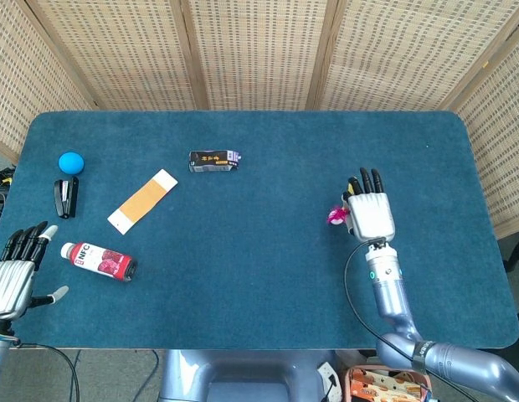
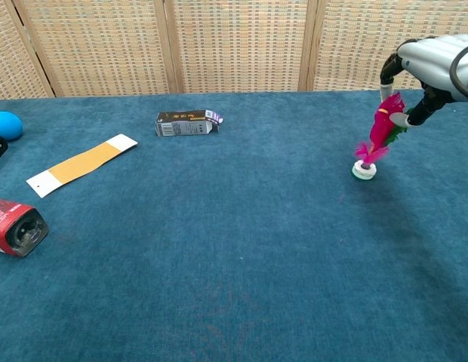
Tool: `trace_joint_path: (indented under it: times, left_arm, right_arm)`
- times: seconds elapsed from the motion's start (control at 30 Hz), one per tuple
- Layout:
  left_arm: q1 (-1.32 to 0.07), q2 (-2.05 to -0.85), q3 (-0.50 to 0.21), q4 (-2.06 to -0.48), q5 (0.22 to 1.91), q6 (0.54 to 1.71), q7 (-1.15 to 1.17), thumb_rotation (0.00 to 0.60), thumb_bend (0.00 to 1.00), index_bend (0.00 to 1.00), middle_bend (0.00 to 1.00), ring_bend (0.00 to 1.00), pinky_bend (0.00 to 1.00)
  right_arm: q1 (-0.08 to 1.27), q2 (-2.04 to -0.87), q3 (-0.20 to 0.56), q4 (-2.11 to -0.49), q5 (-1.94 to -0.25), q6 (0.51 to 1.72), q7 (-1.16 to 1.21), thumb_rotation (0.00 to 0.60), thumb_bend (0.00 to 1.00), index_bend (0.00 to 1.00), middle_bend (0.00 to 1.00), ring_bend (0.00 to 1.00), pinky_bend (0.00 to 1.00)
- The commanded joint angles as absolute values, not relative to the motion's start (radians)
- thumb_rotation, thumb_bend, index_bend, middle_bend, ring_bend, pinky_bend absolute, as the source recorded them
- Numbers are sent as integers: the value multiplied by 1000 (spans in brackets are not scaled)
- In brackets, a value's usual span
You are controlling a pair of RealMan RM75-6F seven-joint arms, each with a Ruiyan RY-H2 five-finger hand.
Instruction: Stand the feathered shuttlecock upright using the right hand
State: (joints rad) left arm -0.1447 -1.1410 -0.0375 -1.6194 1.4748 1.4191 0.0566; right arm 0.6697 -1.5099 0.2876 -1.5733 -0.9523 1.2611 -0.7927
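Pink feathers of the shuttlecock (image 2: 380,134) are pinched between the fingers of the right hand (image 1: 369,211), which is held level with the palm turned down. The shuttlecock hangs just under and to the inner side of that hand, leaning a little, feathers up toward the fingers and its white cork base on the blue table (image 1: 268,276) or just above it; I cannot tell which. In the head view only a small pink tuft shows beside the hand. Well away from this hand, across the table, lie a dark box (image 1: 214,160), an orange-and-white strip (image 1: 143,200), a red bottle (image 1: 99,260) on its side, a black stapler (image 1: 66,197) and a blue ball (image 1: 69,162). Near the bottle, at the table's front corner, the left hand (image 1: 14,278) holds nothing, its fingers spread.
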Motion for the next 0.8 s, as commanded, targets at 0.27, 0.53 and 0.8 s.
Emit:
trace_joint_path:
  times: [0.27, 0.53, 0.8]
  left_arm:
    - [-143, -1143, -41, -1616, 1479, 1429, 49, 600, 95, 0, 0, 0, 0]
    - [-144, -1141, -43, -1612, 1472, 1423, 38, 600, 94, 0, 0, 0, 0]
    - [-143, -1143, -44, -1604, 1460, 1417, 40, 600, 94, 0, 0, 0, 0]
  right_arm:
    - [668, -1496, 274, -1564, -999, 1301, -797, 600, 294, 66, 0, 0, 0]
    - [601, -1403, 270, -1650, -1075, 1381, -697, 600, 292, 13, 0, 0, 0]
    - [413, -1270, 126, -1706, -1295, 1505, -409, 600, 275, 13, 0, 0, 0]
